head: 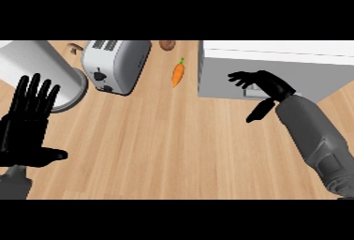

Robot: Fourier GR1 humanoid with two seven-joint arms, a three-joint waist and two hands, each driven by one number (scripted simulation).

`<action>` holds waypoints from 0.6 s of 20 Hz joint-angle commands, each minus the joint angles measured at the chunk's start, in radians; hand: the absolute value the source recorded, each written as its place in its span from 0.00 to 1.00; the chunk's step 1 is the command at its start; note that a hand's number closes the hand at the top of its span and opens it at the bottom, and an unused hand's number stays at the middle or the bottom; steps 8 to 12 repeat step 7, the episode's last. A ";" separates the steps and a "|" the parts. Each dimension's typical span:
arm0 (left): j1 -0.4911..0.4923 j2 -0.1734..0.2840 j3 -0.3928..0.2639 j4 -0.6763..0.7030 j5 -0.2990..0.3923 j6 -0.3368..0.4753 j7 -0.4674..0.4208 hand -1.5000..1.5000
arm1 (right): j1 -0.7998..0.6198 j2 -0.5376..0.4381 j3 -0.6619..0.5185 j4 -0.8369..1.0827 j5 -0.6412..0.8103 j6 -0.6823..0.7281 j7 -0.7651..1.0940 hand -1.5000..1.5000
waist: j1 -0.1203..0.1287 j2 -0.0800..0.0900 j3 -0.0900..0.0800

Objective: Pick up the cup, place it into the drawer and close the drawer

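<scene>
Two robot hands of mine were in view. My left robot hand [27, 123] rested open at the left edge, fingers straight. My right robot hand [266, 86] hung spread and empty at the white drawer unit's [276, 58] front. On the wooden tabletop [173, 140] lay a carrot [178, 74] beside a toaster [115, 64]. I could not make out the cup.

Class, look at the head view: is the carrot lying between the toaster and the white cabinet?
Yes, the carrot lies on the counter between the toaster and the white cabinet.
</scene>
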 commanded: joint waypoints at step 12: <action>-0.006 -0.040 -0.023 0.004 -0.048 0.027 -0.017 0.00 | -0.097 -0.076 -0.047 0.110 -0.002 -0.020 0.065 0.00 | 0.024 0.033 0.010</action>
